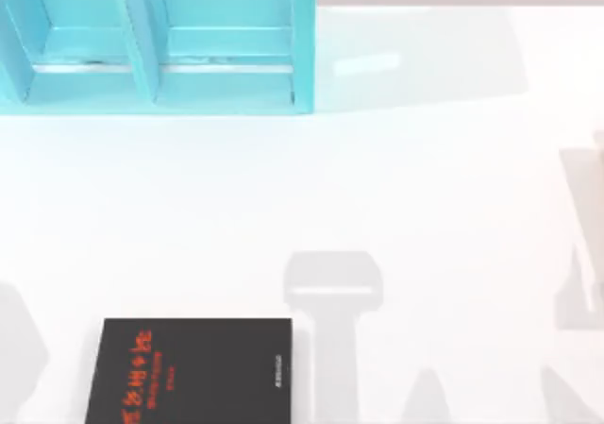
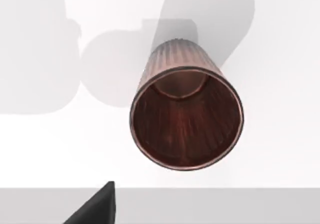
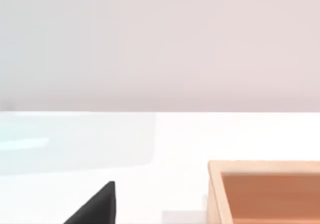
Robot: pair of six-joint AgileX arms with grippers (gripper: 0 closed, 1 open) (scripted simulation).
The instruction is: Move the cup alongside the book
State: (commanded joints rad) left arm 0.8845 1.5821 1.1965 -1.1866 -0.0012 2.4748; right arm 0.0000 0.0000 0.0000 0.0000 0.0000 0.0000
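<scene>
The reddish-brown ribbed metal cup (image 2: 186, 116) stands directly ahead of and below my left gripper (image 2: 95, 206), seen in the left wrist view almost straight down its open mouth, so its long axis runs upright off the white table (image 2: 45, 149) and roughly in line with the wrist's own line of sight. I judge the left arm the nearer one: a descent along that axis would bring the fingers around the rim. Only one dark fingertip shows at the edge of that view, apart from the cup, so whether the fingers are spread or closed I cannot tell. The cup looks empty, with fine vertical fluting outside and a dark glossy interior, tapering toward its base. The flat rectangular black book with red-orange lettering (image 1: 193, 372) lies on the table near the top view's lower left. My right gripper (image 3: 95, 206) faces a tan wooden box (image 3: 265, 189); its finger state is likewise unclear.
</scene>
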